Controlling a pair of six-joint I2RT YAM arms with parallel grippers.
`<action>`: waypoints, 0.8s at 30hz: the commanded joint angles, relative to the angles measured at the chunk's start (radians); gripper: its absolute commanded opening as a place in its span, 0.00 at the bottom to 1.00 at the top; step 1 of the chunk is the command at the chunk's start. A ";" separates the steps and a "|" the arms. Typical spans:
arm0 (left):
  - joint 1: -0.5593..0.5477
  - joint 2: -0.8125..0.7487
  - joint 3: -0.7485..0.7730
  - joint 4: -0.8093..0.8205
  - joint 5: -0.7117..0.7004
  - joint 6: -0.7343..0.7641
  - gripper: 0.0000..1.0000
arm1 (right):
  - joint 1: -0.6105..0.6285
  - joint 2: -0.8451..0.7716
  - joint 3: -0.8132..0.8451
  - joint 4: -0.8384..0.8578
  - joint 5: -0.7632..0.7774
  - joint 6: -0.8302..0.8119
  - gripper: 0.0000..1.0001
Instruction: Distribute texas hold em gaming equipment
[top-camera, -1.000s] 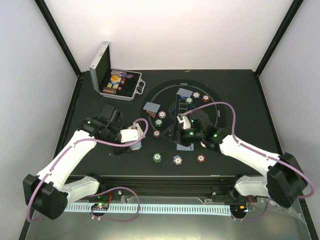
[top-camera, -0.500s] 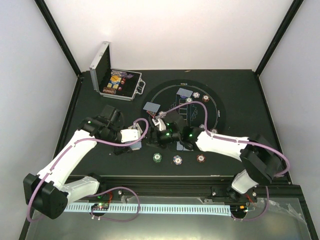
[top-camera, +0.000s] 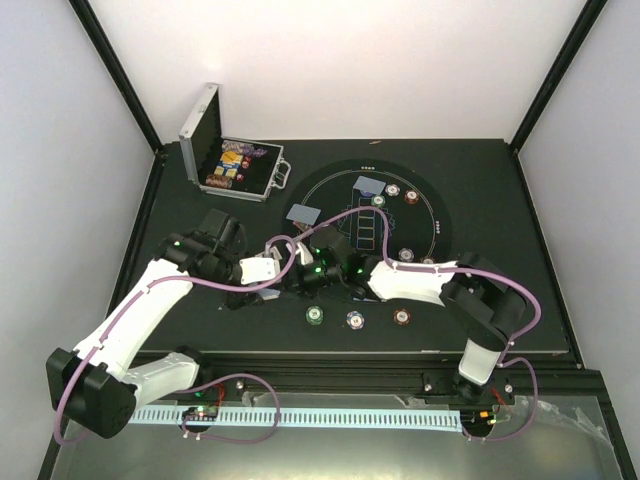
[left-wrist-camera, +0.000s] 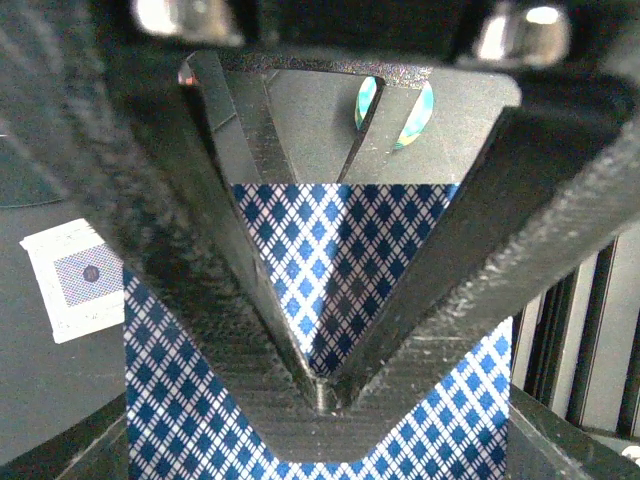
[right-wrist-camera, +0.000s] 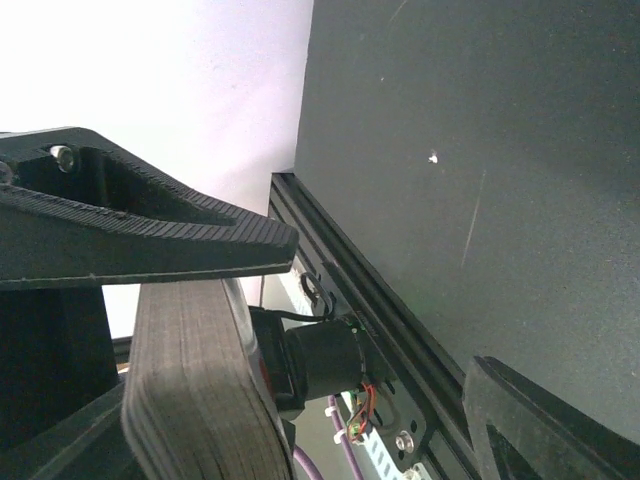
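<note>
**Card deal in hand: deck held at the mat's 8 o'clock rim**

The left pincer (left-wrist-camera: 320, 392) is seen clamped on the deck of playing cards (left-wrist-camera: 335, 265). Its two fingers are drawn together in a V over the diamond-patterned back. The right pincer (right-wrist-camera: 385, 310) is spread wide, and nothing is gripped. In the right wrist view the stacked edge of the deck is found at 7 o'clock, just under the upper finger. Whether the finger touches the deck cannot be told.

In the top view the right arm is stretched across to 9 o'clock, so both pincers are met just outside the round mat (top-camera: 438, 222). Two cards (top-camera: 303, 214) are laid on the mat at 10 and 12 o'clock. A green chip (top-camera: 315, 315), a blue-white chip (top-camera: 354, 319) and a dark red chip (top-camera: 402, 316) are lined along 6 o'clock, and more chips are set further in. The silver case (top-camera: 214, 150) is left open well apart at 10 o'clock.

Step judged: a card is to be drawn off the deck for dealing. The next move likely calls for the right jaws to be closed on the top card alone, with the left grip kept firm. A double pick is the risk.
</note>
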 joint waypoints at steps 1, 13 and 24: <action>0.002 -0.019 0.046 -0.006 0.033 0.015 0.02 | -0.004 0.018 -0.003 0.039 -0.003 0.018 0.76; 0.002 -0.019 0.055 -0.010 0.042 0.012 0.02 | -0.062 -0.050 -0.155 0.078 0.005 0.011 0.62; 0.004 -0.021 0.047 -0.003 0.039 0.009 0.02 | -0.063 -0.157 -0.122 -0.092 0.044 -0.081 0.23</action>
